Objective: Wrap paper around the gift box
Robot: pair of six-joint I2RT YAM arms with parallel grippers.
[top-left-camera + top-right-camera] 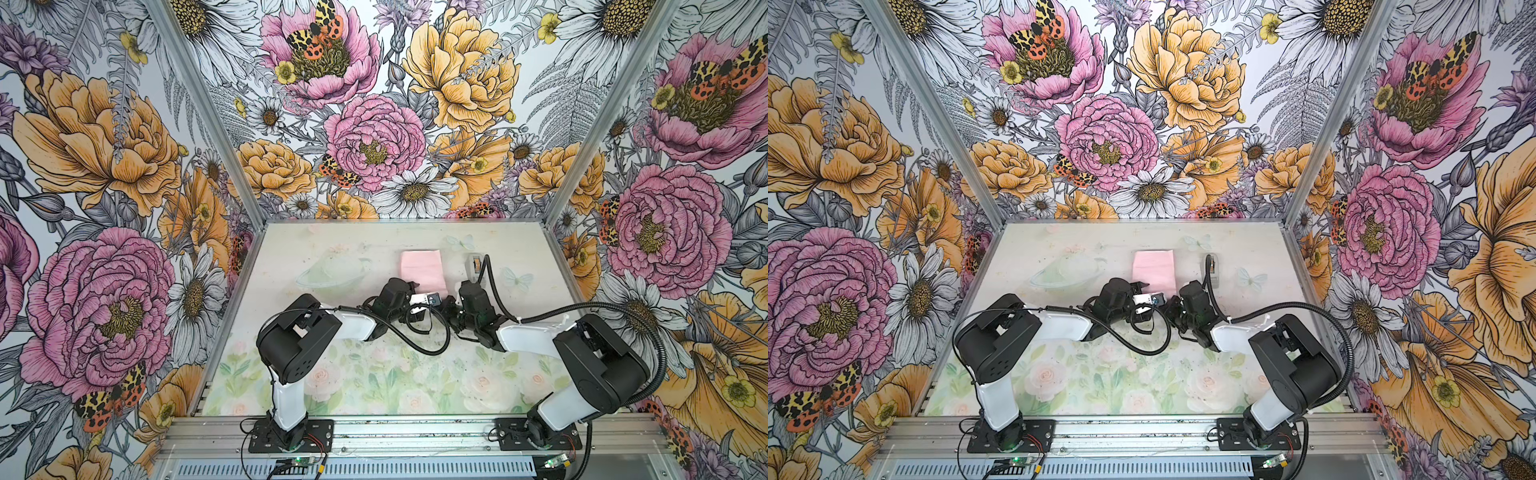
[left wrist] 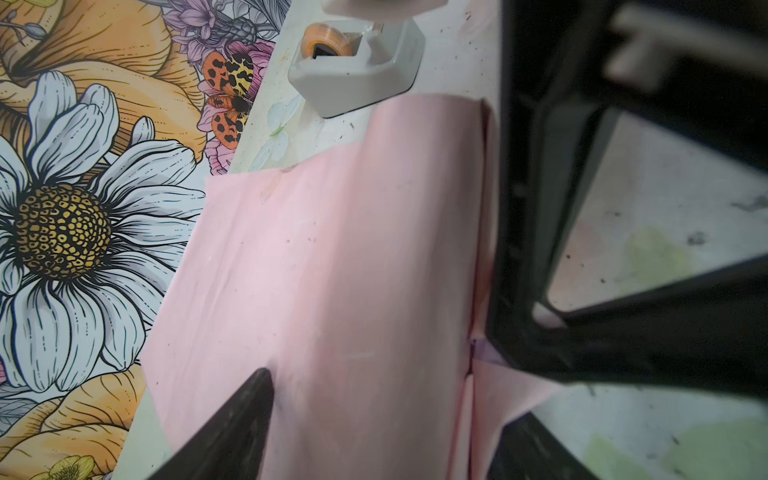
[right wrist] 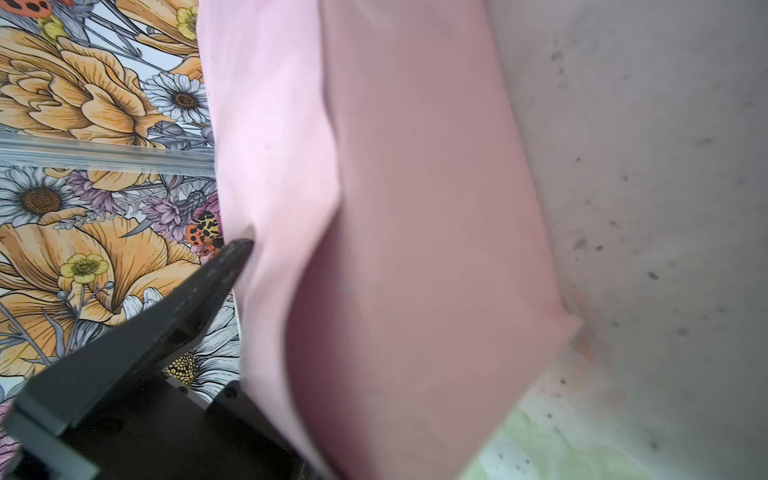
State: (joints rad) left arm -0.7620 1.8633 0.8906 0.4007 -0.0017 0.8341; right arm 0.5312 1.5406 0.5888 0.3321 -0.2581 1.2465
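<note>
The paper [image 1: 419,269] [image 1: 1152,268] lies folded in the middle of the table with its pale pink face up. The gift box is hidden; I take it to be under the folds. In the left wrist view the paper [image 2: 353,270] forms a rounded bundle, with a lilac sliver at its seam. My left gripper [image 2: 388,399] [image 1: 411,291] stands wide, a finger [image 2: 245,419] on each side of the bundle. My right gripper [image 2: 540,326] [image 1: 451,305] sits at the bundle's near right corner, fingers meeting on a bit of paper. Paper [image 3: 415,249] fills the middle of the right wrist view and hides one of those jaws.
A small grey tape dispenser [image 1: 475,266] [image 2: 357,62] with an orange roll stands just right of the paper. A black finger [image 3: 199,299] touches the paper's pale face in the right wrist view. Flowered walls close the table [image 1: 332,374] at the back and both sides.
</note>
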